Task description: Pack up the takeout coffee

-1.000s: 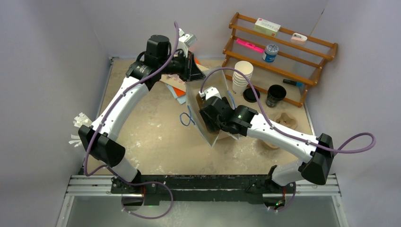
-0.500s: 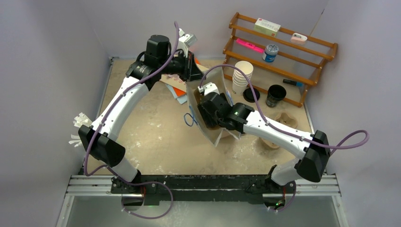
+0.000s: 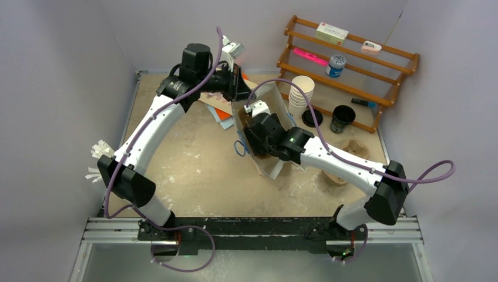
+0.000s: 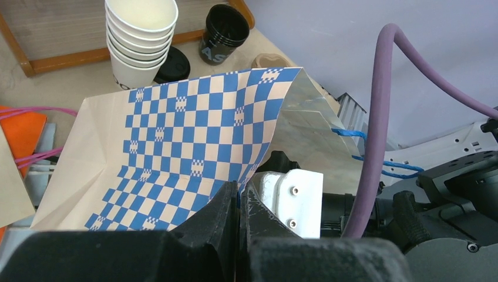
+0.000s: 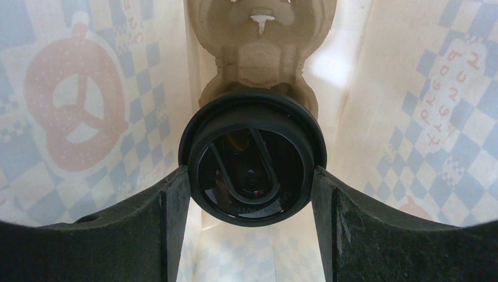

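Observation:
A takeout coffee cup with a black lid (image 5: pixel 252 158) sits between the fingers of my right gripper (image 5: pixel 252 197), which is shut on it, pads against the lid's rim on both sides. Cup and gripper are inside the blue-checked paper bag (image 3: pixel 269 169), above a brown cardboard carrier (image 5: pixel 258 47) at the bag's bottom. In the top view the right wrist (image 3: pixel 265 130) reaches into the bag's mouth and its fingers are hidden. My left gripper (image 4: pixel 238 197) is shut on the edge of the bag (image 4: pixel 188 129), holding it open at the back.
A stack of lidless white cups (image 3: pixel 300 94), a loose black lid (image 3: pixel 312 117) and an open black cup (image 3: pixel 342 117) stand before the wooden rack (image 3: pixel 376 88). Cardboard carriers (image 3: pixel 354 150) lie at the right. Orange papers (image 3: pixel 220 111) lie beneath the left arm.
The right arm has pushed further up and left into the bag with the cup. The bag's near flap has shifted to the right. The left arm has stayed put.

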Motion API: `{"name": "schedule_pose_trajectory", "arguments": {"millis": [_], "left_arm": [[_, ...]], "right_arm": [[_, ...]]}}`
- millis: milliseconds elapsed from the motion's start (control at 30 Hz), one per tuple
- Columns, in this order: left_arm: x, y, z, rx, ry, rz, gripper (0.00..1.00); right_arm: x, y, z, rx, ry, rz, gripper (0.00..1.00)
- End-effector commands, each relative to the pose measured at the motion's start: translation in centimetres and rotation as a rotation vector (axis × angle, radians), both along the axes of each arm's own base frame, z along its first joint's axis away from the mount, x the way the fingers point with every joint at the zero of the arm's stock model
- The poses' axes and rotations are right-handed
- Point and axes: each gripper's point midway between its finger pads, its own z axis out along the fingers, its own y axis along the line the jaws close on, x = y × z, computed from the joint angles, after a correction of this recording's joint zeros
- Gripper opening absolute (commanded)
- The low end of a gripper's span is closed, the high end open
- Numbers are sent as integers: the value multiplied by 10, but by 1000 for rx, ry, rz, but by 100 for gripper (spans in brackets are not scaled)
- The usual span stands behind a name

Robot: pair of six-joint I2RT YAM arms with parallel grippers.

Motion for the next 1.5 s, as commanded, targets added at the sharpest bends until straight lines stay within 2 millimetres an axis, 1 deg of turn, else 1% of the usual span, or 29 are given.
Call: {"name": "schedule_pose_trajectory", "arguments": {"millis": [0,167,367,533,700,933,1100,1167,1200,1300,1467], "left_arm": [[-1,-5,11,-35,-42,-39,0],[0,-5,10,-35,-38,-37,0],[2,-3,6,-35,-12,-29,0],[10,6,-8,-10,47,20,0],[12,7,-29,43,139,37,0],[12,9,-46,77,217,48,0],[15,9,-51,97,272,77,0],[20,12,-55,122,308,113,0],[23,13,-53,127,318,127,0],[28,19,-59,149,366,170,0],[37,32,-63,171,373,234,0]], "right_arm": [[10,7,11,47,-47,5,31],[9,1,1,32,-46,1,31],[8,2,-7,37,-35,11,31],[6,2,-14,35,-17,17,31],[4,5,-22,41,21,30,31],[3,13,-25,67,72,61,31],[-1,15,-30,62,128,73,31],[-2,15,-33,60,149,76,31],[-2,15,-34,59,157,77,31],[-1,17,-40,58,187,80,31],[1,20,-47,70,234,82,31]]}}
